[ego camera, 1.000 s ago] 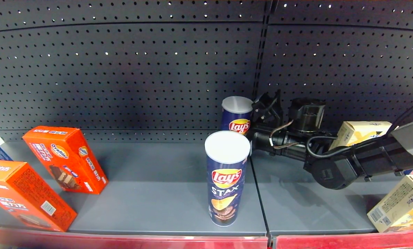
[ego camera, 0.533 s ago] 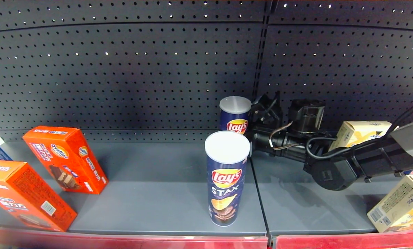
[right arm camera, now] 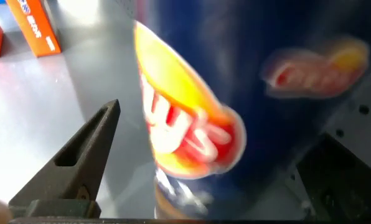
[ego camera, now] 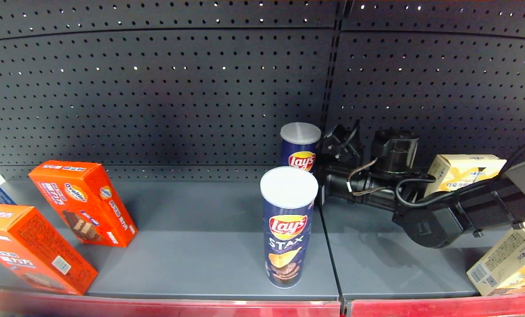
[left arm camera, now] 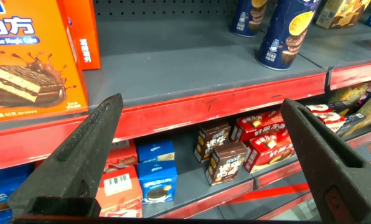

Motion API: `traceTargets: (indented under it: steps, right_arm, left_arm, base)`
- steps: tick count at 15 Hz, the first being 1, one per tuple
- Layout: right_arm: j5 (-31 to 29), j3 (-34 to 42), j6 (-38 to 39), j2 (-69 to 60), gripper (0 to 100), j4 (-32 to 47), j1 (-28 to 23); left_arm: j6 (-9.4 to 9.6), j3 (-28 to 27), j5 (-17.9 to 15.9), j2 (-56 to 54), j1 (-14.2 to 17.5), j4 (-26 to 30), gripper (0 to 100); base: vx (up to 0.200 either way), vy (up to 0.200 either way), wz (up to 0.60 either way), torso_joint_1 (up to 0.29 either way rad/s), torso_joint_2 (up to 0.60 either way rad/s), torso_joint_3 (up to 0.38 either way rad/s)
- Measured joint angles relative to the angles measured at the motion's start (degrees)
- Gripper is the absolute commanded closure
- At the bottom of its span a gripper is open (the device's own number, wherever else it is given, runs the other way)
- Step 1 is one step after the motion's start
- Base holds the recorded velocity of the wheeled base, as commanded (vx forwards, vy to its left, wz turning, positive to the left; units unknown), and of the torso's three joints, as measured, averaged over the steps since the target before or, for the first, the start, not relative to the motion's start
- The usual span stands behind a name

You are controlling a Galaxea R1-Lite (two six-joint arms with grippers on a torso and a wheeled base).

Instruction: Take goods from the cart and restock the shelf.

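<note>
Right hand (ego camera: 326, 152) spread open, a finger either side of rear can (ego camera: 300, 147), not clamping. Can stood upright at shelf's (ego camera: 192, 229) back edge, just left of hand, behind front can (ego camera: 287, 224).

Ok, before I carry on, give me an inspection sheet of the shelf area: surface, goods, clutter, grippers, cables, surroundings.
Surface: grey shelf, bare in the middle.
Job's things: two blue chip cans, both upright. The front can stands near the shelf edge, the rear can near the back panel.
Clutter: orange boxes at the left, cream boxes at the right.
Grippers: right gripper open, one finger on each side of the rear can. Left gripper open and empty, in front of the shelf.
Cables: black cable loop on the right arm, clear of the cans.
Surroundings: perforated back panel; lower shelf holding boxed snacks.
</note>
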Motion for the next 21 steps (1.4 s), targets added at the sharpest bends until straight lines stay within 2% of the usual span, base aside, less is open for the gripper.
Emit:
traceTargets:
  steps: [6, 7, 11, 14, 17, 18, 20, 21]
  right_arm:
    - [-0.33, 10.84, -0.66, -6.61, 0, -2.55, -1.73]
    - [-1.96, 12.63, -0.72, -8.09, 0, -2.82, -2.08]
    - [-12.53, 16.81, -0.72, -13.06, 0, -2.79, -2.32]
    - [-23.98, 17.98, -0.72, -16.29, 0, -1.83, -1.23]
    - [-27.37, 19.82, -0.61, -20.44, 0, 0.23, 0.09]
    - [-31.57, 20.18, -0.44, -21.97, 0, 0.61, 0.17]
    - [-35.22, 20.61, -0.22, -24.37, 0, 1.02, 0.37]
    - [-38.85, 20.7, -0.13, -25.93, 0, 0.99, 0.37]
  left_arm:
    - [0.0, 0.0, 0.02, 0.0, 0.0, 0.0, 0]
    - [0.0, 0.0, 0.02, 0.0, 0.0, 0.0, 0]
    - [-0.07, 0.0, 0.0, 0.0, 0.0, 0.0, 0]
    - [-0.07, -0.01, 0.0, 0.0, 0.0, 0.0, 0]
    - [-1.12, -0.06, -0.02, 0.0, 0.0, 0.0, 0]
    - [-1.23, -0.09, 0.0, 0.0, 0.0, 0.0, 0]
    - [-1.26, -0.11, -0.02, 0.0, 0.0, 0.0, 0]
    - [-1.26, -0.09, 0.0, 0.0, 0.0, 0.0, 0]
  base:
    - [0.0, 0.0, 0.0, 0.0, 0.0, 0.0]
    - [0.0, 0.0, 0.0, 0.0, 0.0, 0.0]
    - [0.0, 0.0, 0.0, 0.0, 0.0, 0.0]
    - [0.0, 0.0, 0.0, 0.0, 0.0, 0.0]
    - [0.0, 0.0, 0.0, 0.0, 0.0, 0.0]
    - [0.0, 0.0, 0.0, 0.0, 0.0, 0.0]
    - [0.0, 0.0, 0.0, 0.0, 0.0, 0.0]
    - [0.0, 0.0, 0.0, 0.0, 0.0, 0.0]
